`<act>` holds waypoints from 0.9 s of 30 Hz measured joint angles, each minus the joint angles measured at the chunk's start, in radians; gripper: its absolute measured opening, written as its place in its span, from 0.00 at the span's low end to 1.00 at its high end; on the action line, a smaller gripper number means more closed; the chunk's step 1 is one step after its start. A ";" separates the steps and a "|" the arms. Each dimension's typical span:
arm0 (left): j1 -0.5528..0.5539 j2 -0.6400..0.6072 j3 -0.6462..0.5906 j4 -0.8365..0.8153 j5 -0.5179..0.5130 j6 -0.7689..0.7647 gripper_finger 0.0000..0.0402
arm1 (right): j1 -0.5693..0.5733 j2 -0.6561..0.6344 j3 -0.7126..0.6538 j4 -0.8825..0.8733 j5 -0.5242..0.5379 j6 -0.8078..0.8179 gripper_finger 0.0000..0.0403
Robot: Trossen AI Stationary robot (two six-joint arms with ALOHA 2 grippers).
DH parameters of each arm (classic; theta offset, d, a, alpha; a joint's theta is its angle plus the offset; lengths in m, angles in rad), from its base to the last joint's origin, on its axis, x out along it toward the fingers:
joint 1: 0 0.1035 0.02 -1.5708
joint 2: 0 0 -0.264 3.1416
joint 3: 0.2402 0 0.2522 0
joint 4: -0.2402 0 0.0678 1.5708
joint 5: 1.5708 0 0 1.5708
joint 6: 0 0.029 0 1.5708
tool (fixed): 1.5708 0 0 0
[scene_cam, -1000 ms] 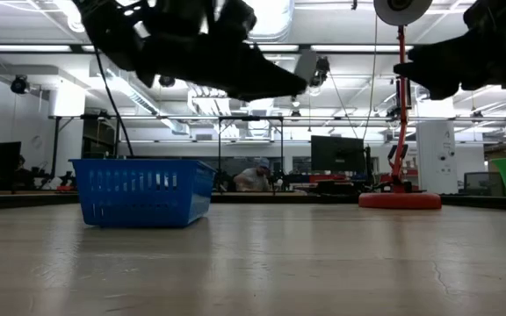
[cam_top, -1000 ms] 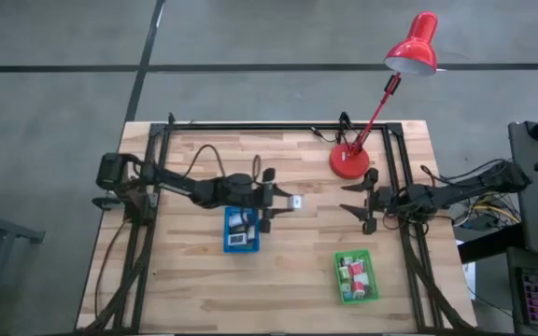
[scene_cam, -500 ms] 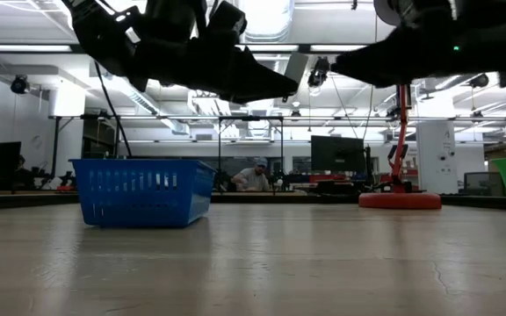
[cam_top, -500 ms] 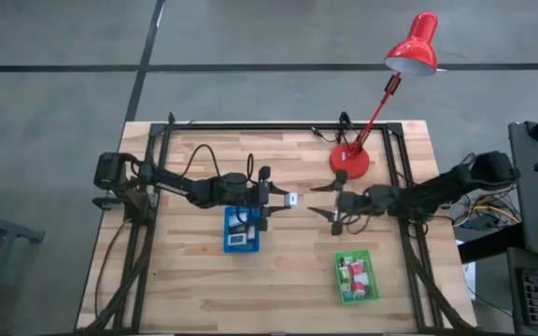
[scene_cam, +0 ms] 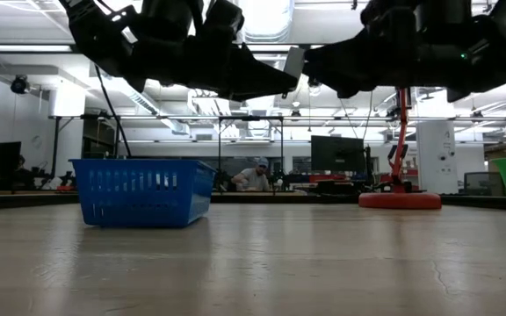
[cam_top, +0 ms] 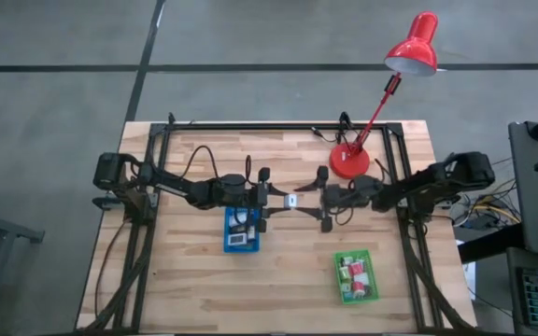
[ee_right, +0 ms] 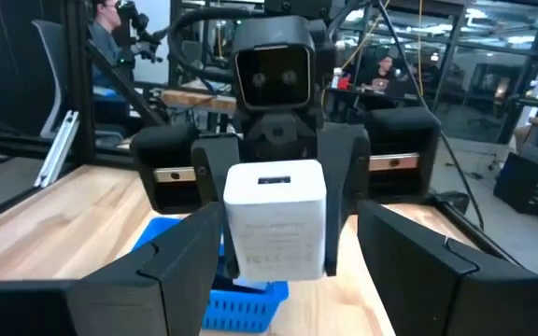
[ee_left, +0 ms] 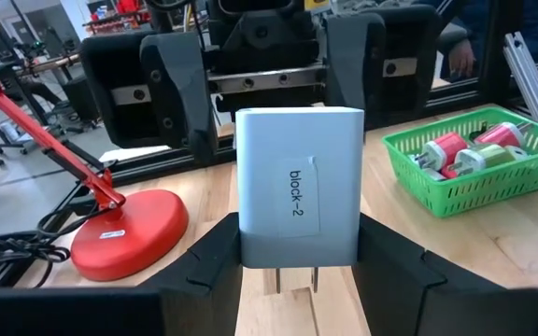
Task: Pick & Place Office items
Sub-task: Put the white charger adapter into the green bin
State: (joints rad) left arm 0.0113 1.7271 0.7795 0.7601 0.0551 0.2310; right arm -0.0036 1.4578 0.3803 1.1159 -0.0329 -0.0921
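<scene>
Above mid-table, both arms meet level at the white block point(cam_top: 290, 200).

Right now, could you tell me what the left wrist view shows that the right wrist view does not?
Only the left wrist view shows the "block-2" label on the white block, the green tray with its red and green items, and the red lamp base. Only the right wrist view shows the blue tray beneath the block, and people seated in the room behind. Both show the block held up by the left gripper, with the right gripper open around it, above the wooden table.
</scene>
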 joint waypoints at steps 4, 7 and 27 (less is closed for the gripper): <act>0.000 0.000 0.000 0.003 0.000 0.000 0.40 | 0.001 0.033 0.028 -0.008 -0.023 0.000 0.63; 0.000 0.000 0.000 0.003 0.000 0.000 0.40 | 0.001 0.036 0.039 -0.004 -0.028 0.002 0.64; 0.001 0.000 0.000 0.011 0.000 0.000 0.40 | 0.001 0.032 0.080 -0.058 -0.052 0.000 0.61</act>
State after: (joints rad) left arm 0.0120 1.7271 0.7795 0.7708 0.0551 0.2310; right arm -0.0029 1.4895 0.4599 1.0574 -0.0845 -0.0925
